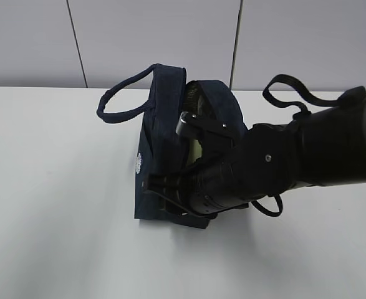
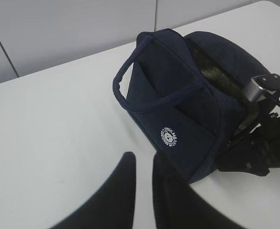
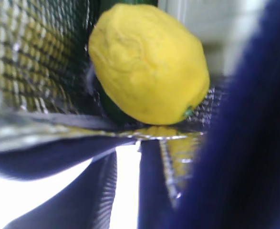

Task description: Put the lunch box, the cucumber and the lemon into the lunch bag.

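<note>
The dark navy lunch bag [image 1: 161, 156] stands mid-table with its top open. My right gripper [image 1: 194, 134] reaches into that opening from the right. In the right wrist view the yellow lemon [image 3: 149, 67] lies inside against the mesh lining. The dark green cucumber [image 3: 110, 109] shows behind and under it. The right gripper [image 3: 128, 155] is open, and the lemon lies just beyond its fingertips, apart from them. The lunch box is hidden. My left gripper [image 2: 142, 160] hovers over the table near the bag's logo side [image 2: 171, 137], shut and holding nothing.
One loop handle [image 1: 123, 103] sticks out to the bag's left. Another strap [image 1: 285, 87] arches over the right arm. White table surface [image 1: 58, 205] lies left and in front of the bag, with a grey panelled wall behind.
</note>
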